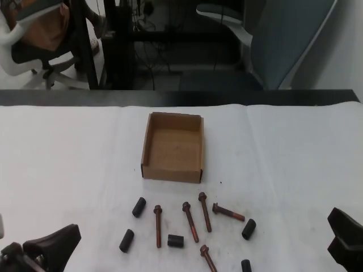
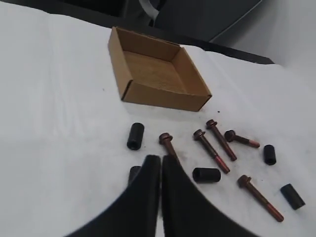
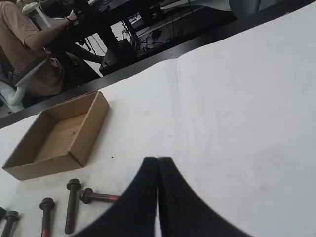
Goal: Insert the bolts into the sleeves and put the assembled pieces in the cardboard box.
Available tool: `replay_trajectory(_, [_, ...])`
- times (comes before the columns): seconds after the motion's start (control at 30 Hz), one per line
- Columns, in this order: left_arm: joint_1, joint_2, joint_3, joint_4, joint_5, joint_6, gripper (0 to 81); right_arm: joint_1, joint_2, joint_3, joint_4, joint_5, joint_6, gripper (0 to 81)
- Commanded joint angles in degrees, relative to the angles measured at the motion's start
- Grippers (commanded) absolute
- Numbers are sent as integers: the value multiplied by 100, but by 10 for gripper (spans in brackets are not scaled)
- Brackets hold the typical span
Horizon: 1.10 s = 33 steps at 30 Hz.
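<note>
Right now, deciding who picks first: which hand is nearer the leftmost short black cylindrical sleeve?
Left. The left hand sits just left of the short black cylindrical sleeve; the right hand is far to its right, beyond the reddish-brown metal bolts.

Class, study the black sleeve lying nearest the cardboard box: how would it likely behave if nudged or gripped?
The sleeve is a short cylinder lying on its side, so a sideways nudge would probably roll it. It looks rigid, so it should hold its shape when gripped. The white covering under it may slow any roll.
</note>
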Motion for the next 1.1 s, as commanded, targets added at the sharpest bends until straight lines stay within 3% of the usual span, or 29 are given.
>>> replay_trajectory(0.0, [-13, -35, -51, -160, 65, -36, 18, -19, 16, -59, -43, -40, 297, 4])
replay_trajectory(0.17, [-27, -35, -51, -150, 310, -69, 18, -19, 16, -59, 22, -526, 418, 4])
replay_trajectory(0.27, [-94, -35, -51, -150, 322, -200, 8, -19, 16, -59, 12, -1974, 344, 4])
replay_trajectory(0.37, [-352, -35, -51, -150, 443, -167, 169, 56, 16, -59, 13, -3254, 55, 15])
replay_trajectory(0.5, [-943, -23, -51, -36, -45, -191, 413, 200, 40, -59, 112, -3208, 23, 249])
replay_trajectory(0.57, [-1262, 55, -128, 302, -634, -201, 461, 276, 140, -198, 458, -3034, 72, 349])
replay_trajectory(0.8, [-2048, 1556, -1414, 1236, -1641, 957, 461, 392, 1500, -1302, 1487, -2685, -800, 351])
replay_trajectory(1.07, [-2137, 4802, -2784, 1496, -1789, 1253, 461, 771, 4500, -3233, 2080, -2952, -1996, 361])
